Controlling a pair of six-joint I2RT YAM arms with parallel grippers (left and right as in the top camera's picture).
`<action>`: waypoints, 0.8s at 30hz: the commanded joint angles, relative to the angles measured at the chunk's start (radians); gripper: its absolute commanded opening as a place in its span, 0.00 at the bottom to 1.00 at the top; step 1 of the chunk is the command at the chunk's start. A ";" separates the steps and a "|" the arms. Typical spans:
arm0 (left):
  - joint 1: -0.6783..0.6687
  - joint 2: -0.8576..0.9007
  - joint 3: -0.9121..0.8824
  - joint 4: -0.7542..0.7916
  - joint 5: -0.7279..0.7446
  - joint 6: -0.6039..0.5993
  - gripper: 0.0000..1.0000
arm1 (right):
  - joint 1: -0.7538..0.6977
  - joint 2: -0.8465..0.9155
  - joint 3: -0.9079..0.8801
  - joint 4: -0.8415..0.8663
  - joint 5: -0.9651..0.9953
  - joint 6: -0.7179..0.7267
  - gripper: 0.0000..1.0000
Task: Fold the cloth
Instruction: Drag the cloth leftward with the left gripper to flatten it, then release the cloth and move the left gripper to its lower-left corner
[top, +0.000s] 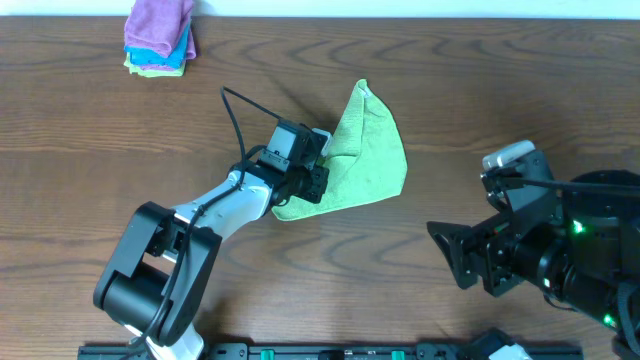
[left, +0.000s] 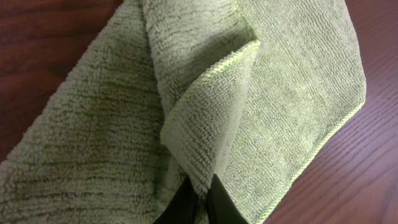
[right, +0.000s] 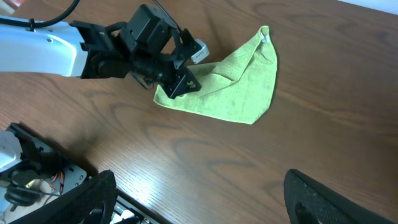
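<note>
The lime-green cloth (top: 368, 160) lies partly folded on the wooden table, roughly triangular, with a small white tag at its far tip (right: 266, 39). My left gripper (top: 318, 178) is at the cloth's left side and is shut on a raised fold of the cloth (left: 205, 124); its black fingers (left: 200, 198) pinch the fabric. The cloth also shows in the right wrist view (right: 236, 87). My right gripper (top: 455, 255) is open and empty, well to the right of the cloth, held high above the table.
A stack of folded cloths, purple on top of blue and green (top: 160, 35), sits at the far left of the table. A black cable (top: 235, 115) arcs up from the left arm. The robot base rail (top: 330, 350) runs along the front edge.
</note>
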 joint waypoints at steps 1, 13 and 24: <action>0.023 0.005 0.042 0.003 -0.003 -0.013 0.06 | 0.009 0.003 -0.003 -0.001 0.003 0.014 0.86; 0.178 0.003 0.159 0.069 -0.233 -0.093 0.06 | 0.009 0.061 -0.003 0.000 0.014 0.010 0.86; 0.328 0.003 0.159 0.119 -0.331 -0.159 0.95 | 0.009 0.165 -0.003 0.014 0.023 -0.017 0.86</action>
